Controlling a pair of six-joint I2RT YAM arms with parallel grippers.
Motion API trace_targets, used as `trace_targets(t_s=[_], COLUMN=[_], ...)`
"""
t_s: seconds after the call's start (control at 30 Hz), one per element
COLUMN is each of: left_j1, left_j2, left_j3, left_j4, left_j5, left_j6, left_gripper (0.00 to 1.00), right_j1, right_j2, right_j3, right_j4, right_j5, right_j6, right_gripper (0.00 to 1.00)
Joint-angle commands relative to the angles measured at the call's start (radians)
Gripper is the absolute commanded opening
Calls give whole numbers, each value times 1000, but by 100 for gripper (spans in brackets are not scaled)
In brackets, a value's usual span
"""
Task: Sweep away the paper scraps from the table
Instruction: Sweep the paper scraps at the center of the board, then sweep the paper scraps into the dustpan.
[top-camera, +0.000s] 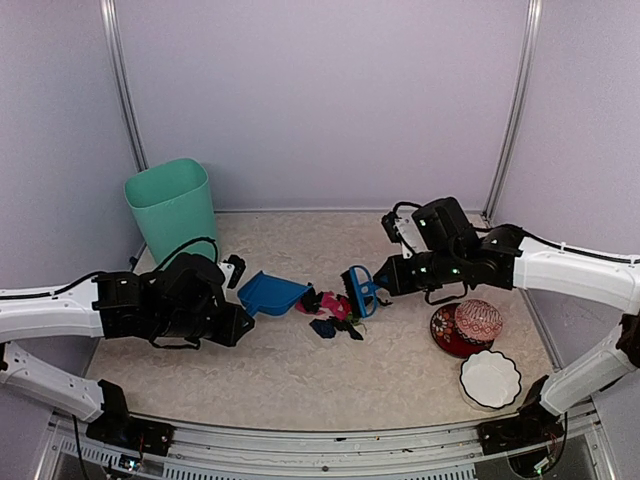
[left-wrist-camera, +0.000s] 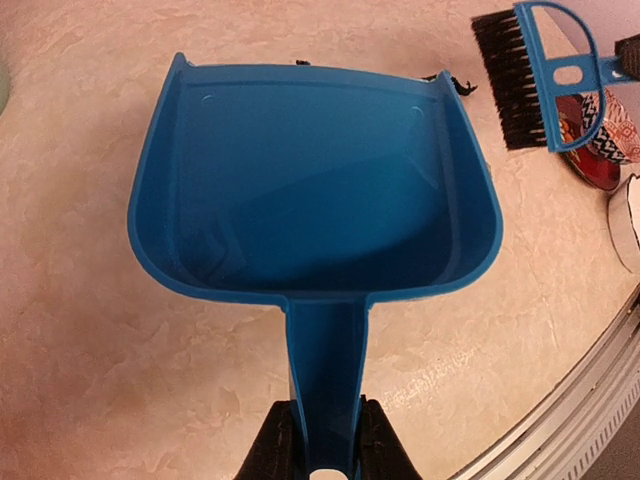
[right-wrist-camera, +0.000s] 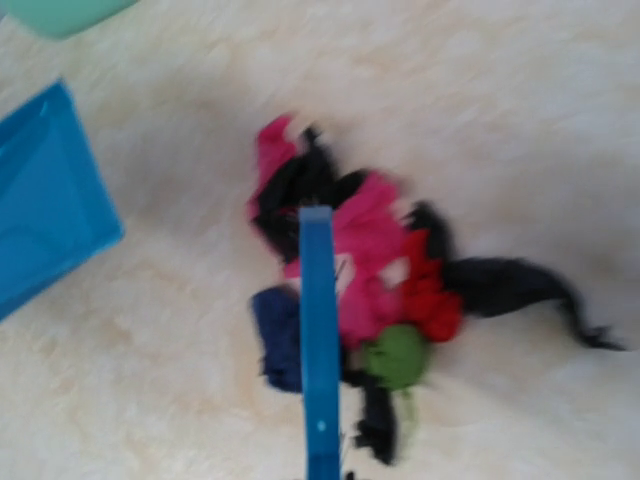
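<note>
Paper scraps (top-camera: 333, 310) lie between left gripper (left-wrist-camera: 322, 432), clamping dustpan (left-wrist-camera: 320, 190), and right gripper (top-camera: 386, 280), clamping brush (top-camera: 358, 290).

The tabletop (top-camera: 300, 385) is beige with faint marbled veining. Near its middle the paper scraps (right-wrist-camera: 375, 250) make a mixed heap of hot pink, red, black and navy, with one green wad. The dustpan (left-wrist-camera: 320, 190) is a plain bright blue, and the brush (left-wrist-camera: 545, 80) is the same blue with black bristles. In the far left corner stands a mint-green bin (top-camera: 172, 205). Toward the right edge is a dark red bowl (top-camera: 445, 338) with a floral pattern, and the ball (top-camera: 479, 320) with it is netted in pink and white. Nearer the front right corner sits a plain white bowl (top-camera: 490, 380). The left arm (top-camera: 40, 312) and right arm (top-camera: 585, 272) are white with black joints. The walls (top-camera: 320, 100) are pale lilac-grey.
</note>
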Motion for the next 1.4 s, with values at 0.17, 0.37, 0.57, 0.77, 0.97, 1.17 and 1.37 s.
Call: trace_targets(t_s=[0.17, 0.37, 0.57, 0.77, 0.97, 1.17, 1.37], left_j1=[-114, -239, -296, -298, -288, -247, -215], left_j2=[-1, 35, 137, 237, 324, 392, 437], left_j3=[-45, -79, -96, -72, -43, -32, -8], left_j4=[-53, -48, -15, 27, 60, 129, 155], left_j5=[-20, -41, -56, -55, -59, 1, 33], left_j6=[-73, -153, -170, -161, -140, -114, -90], left_gripper=[0, 0, 0, 0, 0, 0, 0], right_j1=[-38, -70, -72, -66, -1, 65, 141], right_j2=[-62, 24, 181, 287, 333, 363, 373], right_j3=[37, 11, 36, 77, 103, 128, 172], right_j4=[-152, -151, -113, -74, -37, -26, -67], right_j5=[366, 540, 538, 480, 415, 350, 285], right_j6=[-135, -266, -331, -388, -460, -491, -501], right_gripper=[0, 0, 0, 0, 0, 0, 0])
